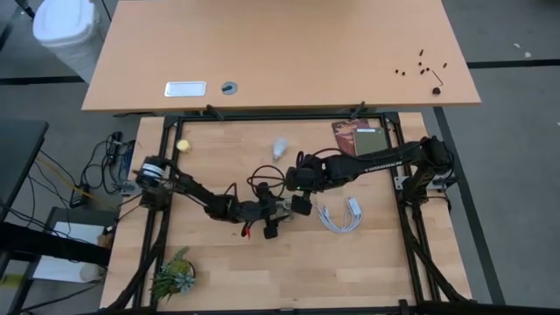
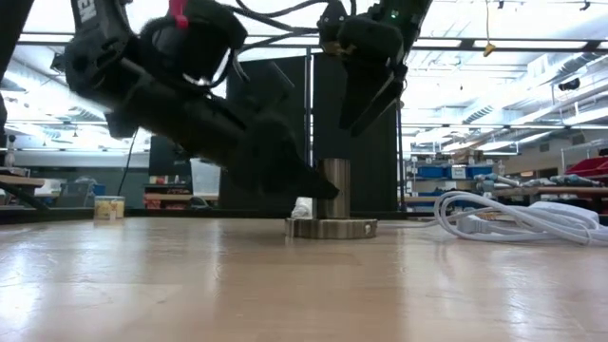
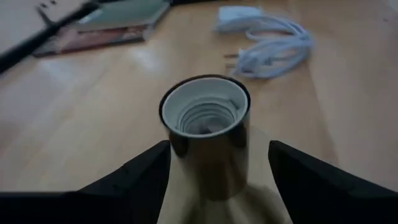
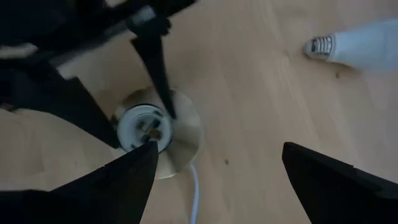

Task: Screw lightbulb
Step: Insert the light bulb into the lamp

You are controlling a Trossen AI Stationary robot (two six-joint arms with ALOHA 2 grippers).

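Dark and spread wide, your left gripper (image 3: 214, 180) straddles the metal socket (image 3: 206, 127) without clamping it. Your right gripper (image 4: 214, 180) hangs open above the same socket. Your lightbulb (image 1: 279, 147) lies apart on the bench (image 1: 367, 262), toward the far edge.

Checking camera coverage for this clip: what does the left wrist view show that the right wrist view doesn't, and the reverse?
Only the left wrist view shows the socket's threaded inside, the bundled white cord with its plug and a book beyond it. Only the right wrist view shows the lightbulb lying on the table, apart from the socket, and the socket's round base disc from above. Both show the empty socket with the left gripper's open fingers either side of it.
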